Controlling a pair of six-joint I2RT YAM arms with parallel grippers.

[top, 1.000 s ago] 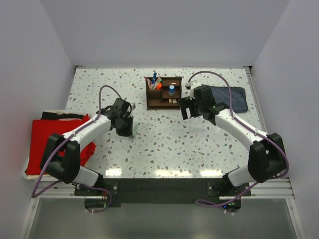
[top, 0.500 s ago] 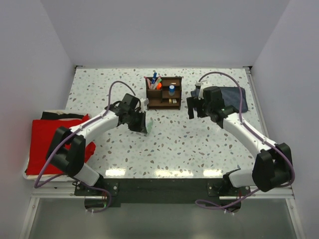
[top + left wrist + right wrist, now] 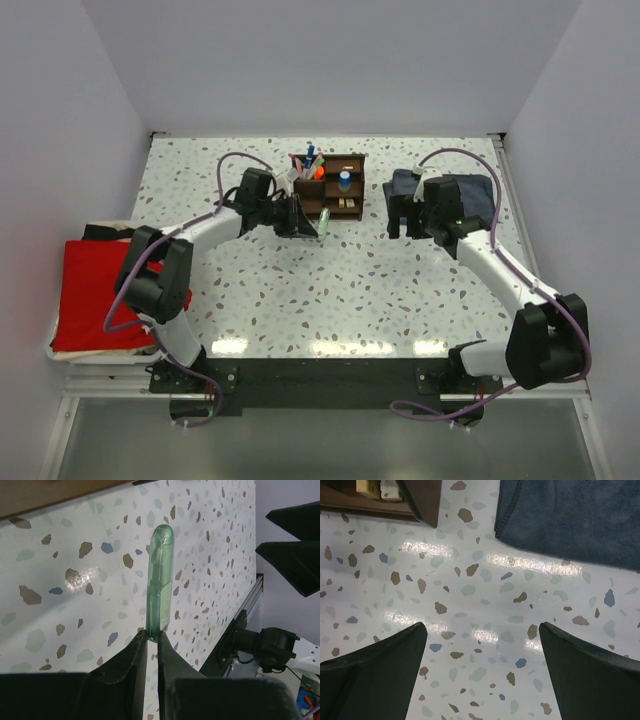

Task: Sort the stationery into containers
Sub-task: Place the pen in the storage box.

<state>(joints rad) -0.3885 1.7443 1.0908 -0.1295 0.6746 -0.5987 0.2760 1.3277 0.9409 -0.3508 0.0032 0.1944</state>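
The pale green tube [image 3: 160,580] is pinched at one end by the left claw [image 3: 152,640], whose jaws are narrowed onto it so that its rounded far end sticks out past the fingertips over the speckled desk [image 3: 350,290]. From the top camera the tube [image 3: 323,222] sits just at 6 o'clock of the dark brown wooden organizer [image 3: 328,190], close to its front wall; whether it touches the wood cannot be told. Inside the organizer stand the pens [image 3: 310,160] with the orange highlighter [image 3: 319,172] in the compartment toward 10 o'clock, the blue cylinder [image 3: 345,180] in a middle one, and tan bits [image 3: 347,204] low at the front. The right claw [image 3: 400,215] hangs at 4 o'clock of the organizer, jaws spread wide with nothing between them, just beside the edge of the folded blue-grey cloth [image 3: 465,195]. A red cloth [image 3: 95,290] lies at the desk's 8 o'clock edge.
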